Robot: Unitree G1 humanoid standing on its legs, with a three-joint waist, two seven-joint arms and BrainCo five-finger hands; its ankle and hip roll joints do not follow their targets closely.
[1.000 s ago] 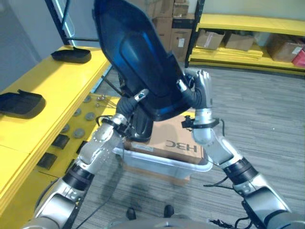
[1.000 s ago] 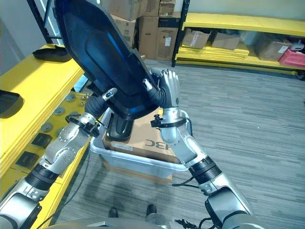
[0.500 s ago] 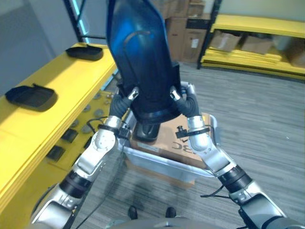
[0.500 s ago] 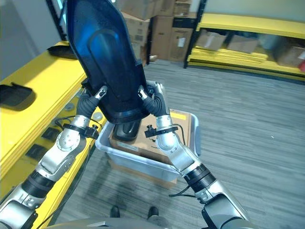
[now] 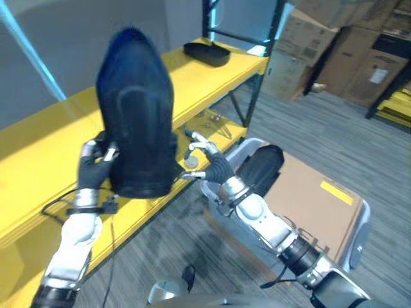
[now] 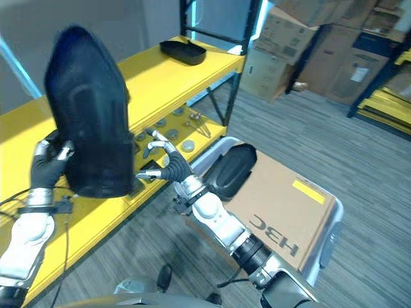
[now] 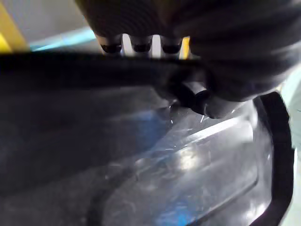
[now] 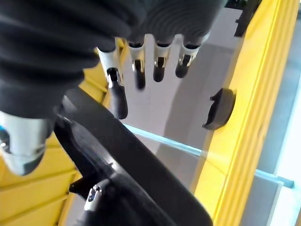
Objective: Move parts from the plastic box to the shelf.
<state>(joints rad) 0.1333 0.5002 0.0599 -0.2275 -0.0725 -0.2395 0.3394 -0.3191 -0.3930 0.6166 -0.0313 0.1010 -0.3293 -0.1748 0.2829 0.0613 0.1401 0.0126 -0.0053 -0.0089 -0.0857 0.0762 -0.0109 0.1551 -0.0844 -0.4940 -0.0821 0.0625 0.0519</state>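
One left hand (image 5: 93, 168) grips the black part (image 5: 136, 122); right hand (image 5: 209, 163) spread beside it.

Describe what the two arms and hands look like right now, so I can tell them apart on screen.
Both arms are silver-grey with dark joint bands. The left hand and right hand have dark ribbed covers over back and wrist, and silver fingers with dark tips.

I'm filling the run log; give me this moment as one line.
left hand: shut on black part | right hand: open, beside part | part: upright over yellow shelf | plastic box: another black part inside
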